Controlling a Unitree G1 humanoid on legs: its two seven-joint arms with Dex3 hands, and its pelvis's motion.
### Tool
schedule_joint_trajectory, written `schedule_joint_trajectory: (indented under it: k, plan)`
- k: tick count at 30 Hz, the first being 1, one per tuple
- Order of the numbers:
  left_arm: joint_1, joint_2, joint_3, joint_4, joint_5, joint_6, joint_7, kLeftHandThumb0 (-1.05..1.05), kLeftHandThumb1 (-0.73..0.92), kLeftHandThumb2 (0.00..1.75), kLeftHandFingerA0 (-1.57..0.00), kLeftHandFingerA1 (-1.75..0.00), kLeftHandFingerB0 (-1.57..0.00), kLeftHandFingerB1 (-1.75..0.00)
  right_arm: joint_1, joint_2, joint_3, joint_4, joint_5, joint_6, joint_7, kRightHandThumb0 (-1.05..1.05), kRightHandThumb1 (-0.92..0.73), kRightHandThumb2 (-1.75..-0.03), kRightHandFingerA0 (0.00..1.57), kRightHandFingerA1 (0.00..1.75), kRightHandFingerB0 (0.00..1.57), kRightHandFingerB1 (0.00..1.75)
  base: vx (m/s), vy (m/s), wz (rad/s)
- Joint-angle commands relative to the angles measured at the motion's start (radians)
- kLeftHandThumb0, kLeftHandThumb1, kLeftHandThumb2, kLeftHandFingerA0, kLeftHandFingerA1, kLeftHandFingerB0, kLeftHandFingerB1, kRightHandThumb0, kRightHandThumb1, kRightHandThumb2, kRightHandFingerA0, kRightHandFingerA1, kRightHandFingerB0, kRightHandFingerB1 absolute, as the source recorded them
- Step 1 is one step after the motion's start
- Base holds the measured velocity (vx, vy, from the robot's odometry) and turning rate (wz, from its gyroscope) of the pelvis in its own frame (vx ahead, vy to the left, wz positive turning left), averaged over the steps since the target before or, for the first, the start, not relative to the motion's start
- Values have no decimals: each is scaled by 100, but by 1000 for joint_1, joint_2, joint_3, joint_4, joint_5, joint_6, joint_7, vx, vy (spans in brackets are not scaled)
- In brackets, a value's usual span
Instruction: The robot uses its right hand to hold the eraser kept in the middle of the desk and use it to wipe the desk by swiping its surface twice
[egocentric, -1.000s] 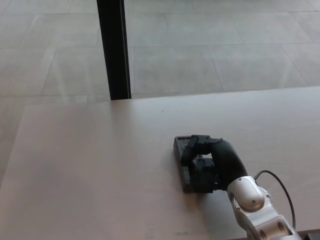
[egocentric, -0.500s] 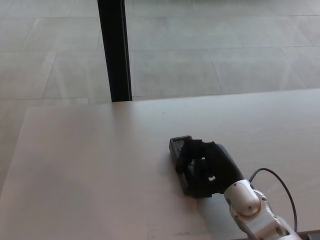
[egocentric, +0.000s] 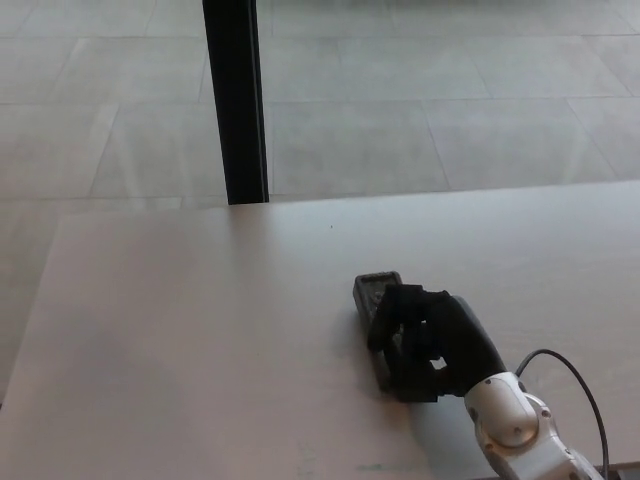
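A black eraser (egocentric: 375, 291) lies flat on the pale desk (egocentric: 200, 330), right of the middle, its long side running away from me. My right hand (egocentric: 428, 340) covers its near part, black fingers (egocentric: 398, 312) wrapped over the top and sides, so only the far end shows. The white forearm (egocentric: 515, 430) comes in from the bottom right with a black cable looping beside it. My left hand does not show.
A black post (egocentric: 236, 100) stands on the tiled floor just behind the desk's far edge. The desk's left edge runs diagonally down the picture's left side.
The hand and eraser slid left and slightly nearer half a second ago, then back right and a bit nearer; the fingers now cover more of the eraser. The camera has drifted a little.
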Motion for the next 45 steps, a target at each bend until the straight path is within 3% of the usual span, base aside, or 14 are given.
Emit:
schedule_joint_trajectory:
  k: [1, 5, 6, 7, 17, 19, 21, 27, 28, 30, 36, 37, 38, 45]
  plan:
    - [-5, 17, -12, 6, 5, -43, 6, -72, 82, 64, -46, -95, -45, -73, 125, -74, -29, 93, -7, 175, 42, -23, -44, -138, 95, 175, 80, 171, 0, 0, 0]
    - [-5, 20, -11, -2, -1, -46, 1, -76, 63, 101, -48, -84, -43, -71, 81, -122, -61, 103, -12, 226, 41, -23, -47, -126, 96, 175, 80, 173, 0, 0, 0]
    - [-4, 21, -11, -7, -1, -41, 5, -76, 63, 101, -48, -84, -43, -71, 75, -131, -62, 109, -13, 221, 47, -23, -47, -126, 96, 175, 80, 173, 0, 0, 0]
    - [-5, 20, -9, -12, -4, -38, 8, -73, 84, 65, -46, -95, -45, -75, 67, -134, -68, 112, -10, 225, 48, -27, -46, -129, 98, 175, 76, 175, 0, 0, 0]
    - [-39, 25, -11, -10, -2, -37, 19, -76, 83, 65, -43, -95, -42, -73, 15, -254, -144, 151, 9, 249, 68, -30, -48, -117, 104, 175, 67, 174, 0, 0, 0]
    - [-34, 21, -13, -40, 0, -29, 28, -78, 64, 99, -43, -81, -42, -72, 31, -282, -164, 142, 15, 244, 64, -34, -57, -103, 107, 175, 69, 167, 0, 0, 0]
    - [-28, 18, -11, -49, -2, -25, 31, -76, 85, 65, -41, -92, -40, -73, 32, -291, -168, 143, 12, 248, 68, -34, -62, -96, 103, 175, 67, 169, 0, 0, 0]
    - [-33, 27, -10, -27, -2, -27, 25, -75, 86, 65, -41, -89, -39, -70, 71, -347, -233, 134, 37, 279, 55, -36, -65, -99, 104, 175, 83, 158, 0, 0, 0]
    - [-37, 30, -9, -12, -2, -34, 20, -76, 64, 101, -45, -79, -43, -70, 90, -367, -254, 136, 51, 263, 62, -38, -74, -87, 105, 175, 76, 165, 0, 0, 0]
    - [-33, 26, -7, -23, -4, -29, 22, -75, 86, 66, -41, -86, -39, -71, 109, -383, -291, 143, 69, 270, 51, -37, -69, -85, 103, 175, 69, 161, 0, 0, 0]
    - [-19, 20, -6, -40, -5, -32, 30, -77, 86, 68, -45, -100, -42, -79, 167, -420, -352, 153, 89, 281, 47, -39, -72, -84, 100, 175, 68, 157, 0, 0, 0]
    - [-16, 21, -6, -41, -6, -34, 25, -73, 69, 116, -51, -85, -43, -73, 173, -427, -365, 161, 95, 283, 45, -38, -71, -86, 99, 175, 69, 155, 0, 0, 0]
    - [-17, 21, -5, -42, -7, -32, 27, -78, 86, 66, -41, -94, -41, -76, 175, -428, -374, 162, 97, 290, 40, -41, -78, -76, 99, 175, 62, 160, 0, 0, 0]
    - [-14, 25, -7, -38, -2, -31, 38, -78, 86, 67, -43, -95, -41, -74, 183, -408, -438, 158, 133, 314, 9, -38, -79, -71, 92, 175, 63, 130, 0, 0, 0]
